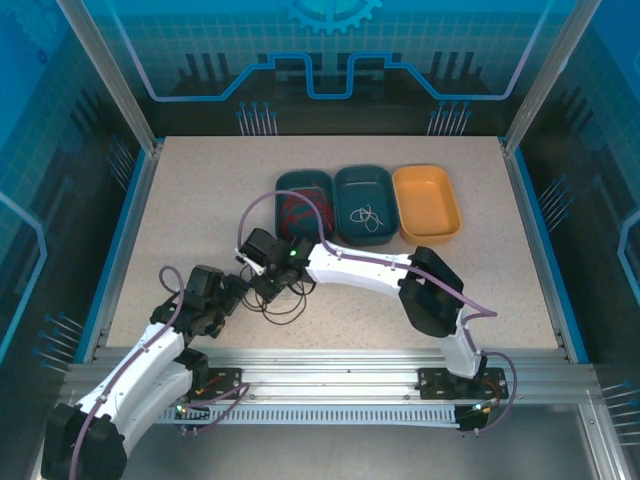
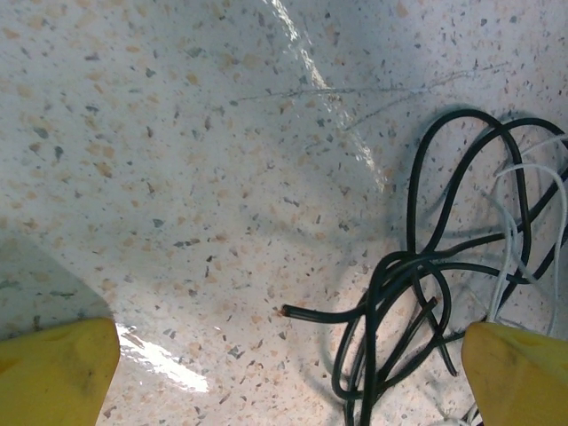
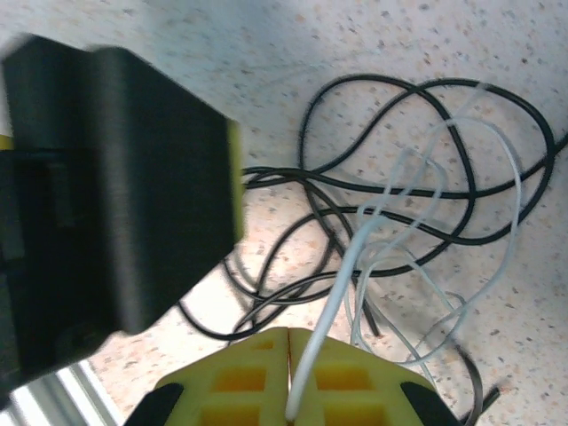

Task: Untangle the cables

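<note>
the left gripper [image 2: 286, 377] is spread wide, its yellow fingertips [image 2: 53, 373] in the lower left and lower right corners of the frame. black cables [image 2: 417, 266] loop down the right side, crossed by a thin white cable [image 2: 515, 231], the black ones lying on the speckled table [image 2: 177, 133]. one cut black end points left at lower centre.

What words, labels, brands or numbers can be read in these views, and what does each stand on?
None can be read.
Back wall: a gear emblem and line patterns, no letters.
Left arm's base plate: small orange marks, too small to read.
Table and cables: no print visible.
</note>
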